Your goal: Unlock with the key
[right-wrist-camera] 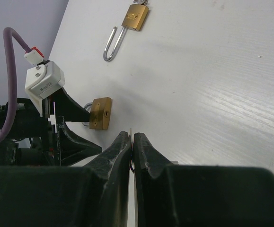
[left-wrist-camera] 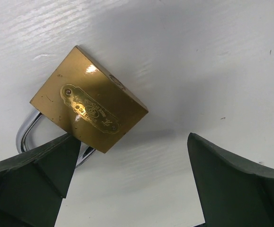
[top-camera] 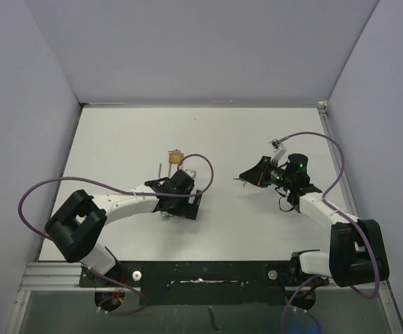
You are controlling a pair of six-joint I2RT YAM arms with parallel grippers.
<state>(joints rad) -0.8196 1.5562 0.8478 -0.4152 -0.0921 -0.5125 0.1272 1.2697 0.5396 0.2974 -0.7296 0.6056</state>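
Note:
A brass padlock (left-wrist-camera: 89, 106) lies flat on the white table, its steel shackle (left-wrist-camera: 25, 132) toward my left finger. My left gripper (left-wrist-camera: 132, 139) is open, and its left fingertip (left-wrist-camera: 56, 161) touches the padlock's lower edge. The same padlock shows in the right wrist view (right-wrist-camera: 100, 113), keyhole facing that camera, at the tips of the left gripper (top-camera: 189, 195). My right gripper (right-wrist-camera: 132, 136) is shut on a thin key (right-wrist-camera: 131, 132), whose tip sticks out between the pads. It hovers to the right of the padlock (top-camera: 243, 178).
A second brass padlock (right-wrist-camera: 135, 16) with a long shackle (right-wrist-camera: 113, 45) lies farther back; it also shows in the top view (top-camera: 176, 157). Purple cables loop from both arms. Grey walls close in the table (top-camera: 257, 132) on three sides.

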